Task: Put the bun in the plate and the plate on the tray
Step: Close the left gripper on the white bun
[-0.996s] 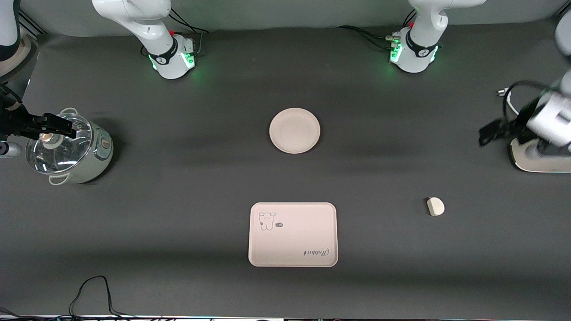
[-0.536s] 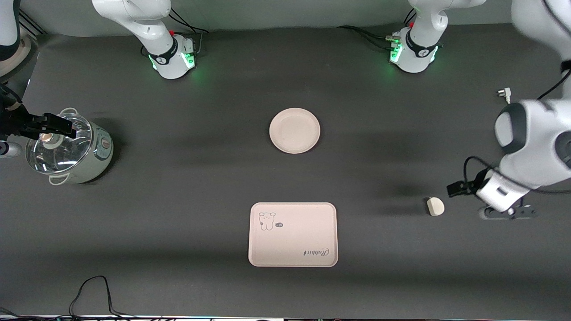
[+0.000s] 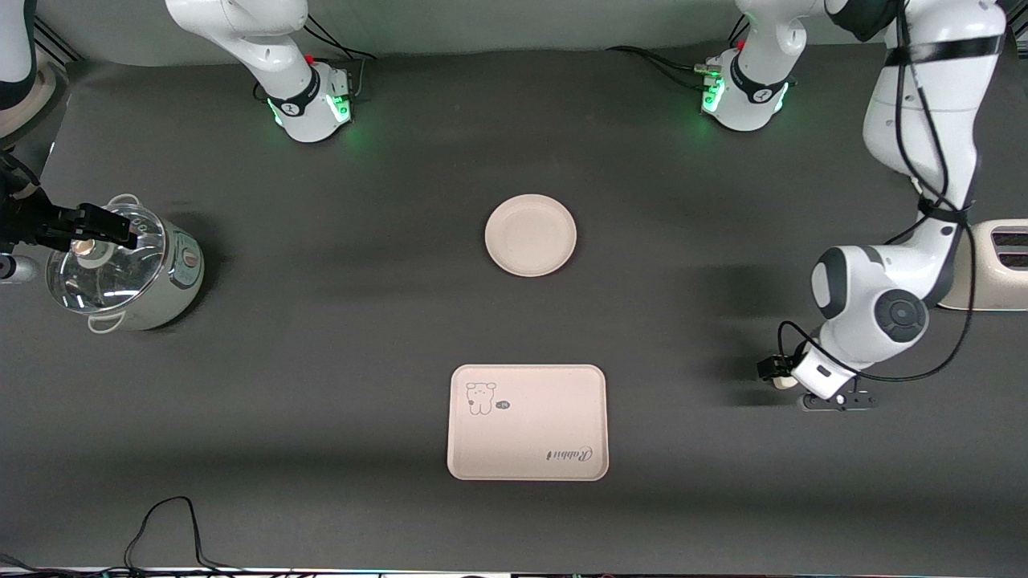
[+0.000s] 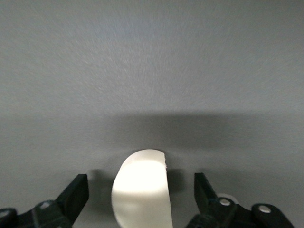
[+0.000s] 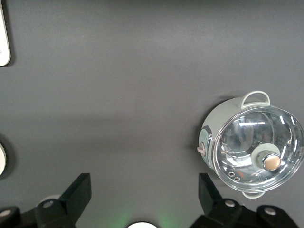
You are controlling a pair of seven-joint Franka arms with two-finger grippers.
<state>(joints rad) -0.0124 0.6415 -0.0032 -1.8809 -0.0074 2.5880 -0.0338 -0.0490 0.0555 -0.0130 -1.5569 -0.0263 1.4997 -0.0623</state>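
Left gripper lowered, fingers astride bun — tray reads "Rabbit".

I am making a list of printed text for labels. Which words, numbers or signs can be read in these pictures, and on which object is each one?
"Rabbit": script on the tray, at the corner nearer the front camera, seen upside down.
A small dark tag beside the bear drawing on the tray: too small to read.
Nothing readable shows on the plate or the pot.

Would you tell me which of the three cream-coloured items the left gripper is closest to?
The bun: it sits between the open fingers of the left gripper. The round plate and rectangular tray lie mid-table, well away.
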